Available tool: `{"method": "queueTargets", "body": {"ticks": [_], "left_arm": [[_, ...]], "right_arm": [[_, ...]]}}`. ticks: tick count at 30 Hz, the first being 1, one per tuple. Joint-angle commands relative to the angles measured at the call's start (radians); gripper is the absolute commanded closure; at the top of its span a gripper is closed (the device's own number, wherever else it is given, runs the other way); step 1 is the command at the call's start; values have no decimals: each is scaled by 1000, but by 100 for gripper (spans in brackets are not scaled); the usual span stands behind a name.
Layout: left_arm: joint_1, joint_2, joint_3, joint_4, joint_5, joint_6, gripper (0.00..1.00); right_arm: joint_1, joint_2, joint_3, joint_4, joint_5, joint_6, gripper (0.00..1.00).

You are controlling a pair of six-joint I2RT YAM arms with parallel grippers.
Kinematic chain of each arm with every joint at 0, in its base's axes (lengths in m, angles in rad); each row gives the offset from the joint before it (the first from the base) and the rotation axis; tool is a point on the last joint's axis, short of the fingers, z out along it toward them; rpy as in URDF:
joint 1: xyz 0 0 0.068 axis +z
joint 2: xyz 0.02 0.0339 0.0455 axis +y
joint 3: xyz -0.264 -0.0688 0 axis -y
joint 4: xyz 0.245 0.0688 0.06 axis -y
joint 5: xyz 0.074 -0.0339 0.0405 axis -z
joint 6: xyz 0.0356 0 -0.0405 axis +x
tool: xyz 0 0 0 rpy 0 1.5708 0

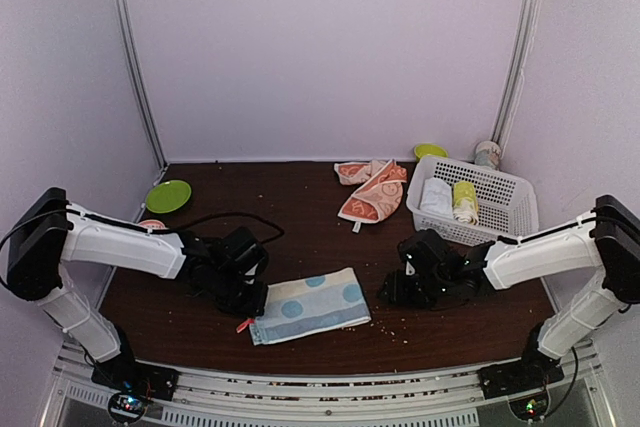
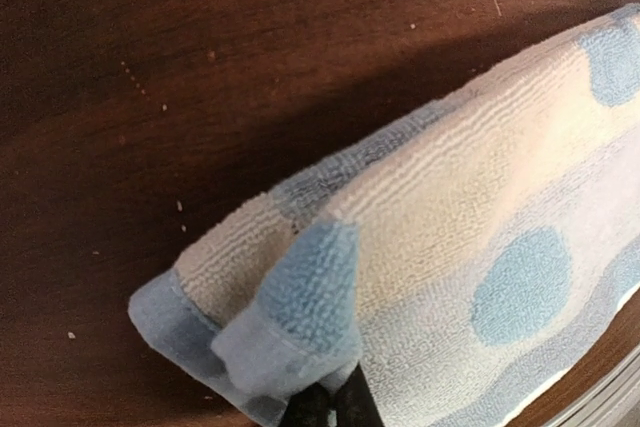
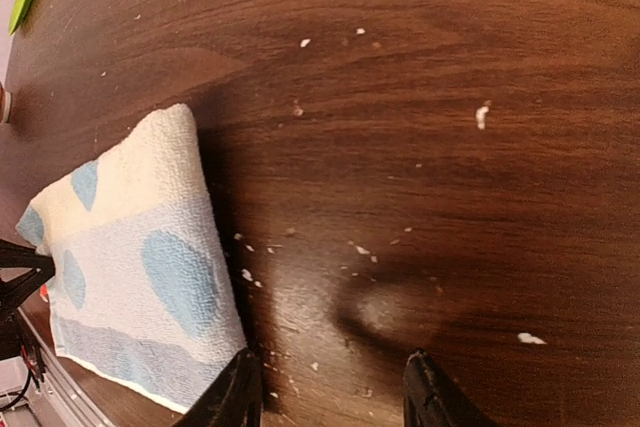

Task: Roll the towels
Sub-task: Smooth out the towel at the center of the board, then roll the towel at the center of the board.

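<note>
Neither towel looked rolled yet. The blue dotted towel (image 1: 310, 305) lay flat at the front of the counter (image 1: 320, 242), one corner clamped in the left claw (image 2: 330, 409). The right claw (image 3: 335, 392) stood apart, empty, beside it. The orange towel (image 1: 372, 189) lay crumpled by the basket (image 1: 500, 187).

Left end effector (image 2: 330, 405) mostly below left wrist view's bottom edge

A robot test booth is showing here: plain lilac walls (image 1: 330, 47) are enclosing a brown table (image 1: 260, 197), a metal rail (image 1: 300, 392) running at six o'clock.
</note>
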Motion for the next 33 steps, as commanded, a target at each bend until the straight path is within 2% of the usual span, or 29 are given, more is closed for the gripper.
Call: {"method": "queueTargets", "body": {"ticks": [1, 6, 10, 14, 18, 21, 23, 25, 29, 33], "left_arm": [[8, 20, -27, 22, -25, 1, 100], [12, 23, -43, 25, -40, 7, 100], [14, 26, -53, 26, -50, 10, 100], [17, 24, -60, 20, -63, 15, 100], [17, 12, -47, -7, -75, 32, 99], [17, -27, -23, -55, -85, 56, 72], [17, -67, 3, -97, -88, 77, 54], [17, -110, 39, -145, -90, 101, 46], [16, -171, 110, -183, -66, 145, 42], [16, -139, 177, -108, 7, 180, 47]], "right_arm": [[10, 53, 44, 80, -60, 32, 51], [16, 120, 69, 142, -119, 63, 52], [15, 178, 82, 173, -150, 79, 58], [21, 218, 94, 181, -166, 88, 68], [26, 225, 93, 167, -147, 87, 88], [26, 203, 93, 133, -103, 74, 100], [24, 180, 93, 99, -67, 63, 100], [24, 157, 92, 68, -35, 51, 100], [24, 124, 83, 26, -1, 32, 100], [24, 106, 68, 17, 13, 28, 100]]}}
